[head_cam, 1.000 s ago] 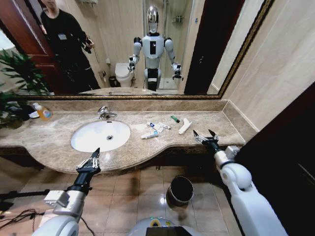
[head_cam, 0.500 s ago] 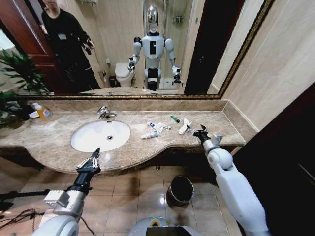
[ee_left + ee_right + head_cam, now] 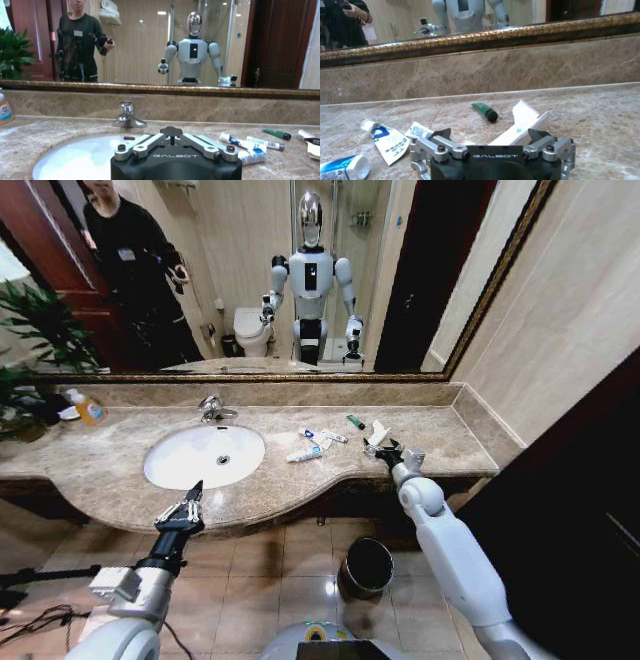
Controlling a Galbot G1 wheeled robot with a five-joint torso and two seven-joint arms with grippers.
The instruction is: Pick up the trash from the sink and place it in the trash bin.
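The trash lies on the marble counter to the right of the sink [image 3: 185,458]: white-and-blue tubes [image 3: 308,450], a dark green tube [image 3: 355,421] and a long white paper wrapper [image 3: 377,430]. My right gripper [image 3: 383,447] is open, low over the counter at the near end of the wrapper. In the right wrist view the wrapper [image 3: 525,120] runs between the spread fingers of that gripper [image 3: 490,135], with the green tube [image 3: 485,111] just beyond. My left gripper [image 3: 182,502] hangs closed in front of the counter edge below the sink. The black trash bin [image 3: 352,555] stands on the floor under the counter.
A chrome faucet [image 3: 212,409] stands behind the basin and an orange soap bottle [image 3: 88,408] sits at the far left by a plant [image 3: 35,330]. A mirror spans the back wall. A dark door edge [image 3: 575,480] closes off the right side.
My right arm has swung left along the counter, bringing its open gripper from the counter's right end up to the wrapper. The left arm and the trash have not moved.
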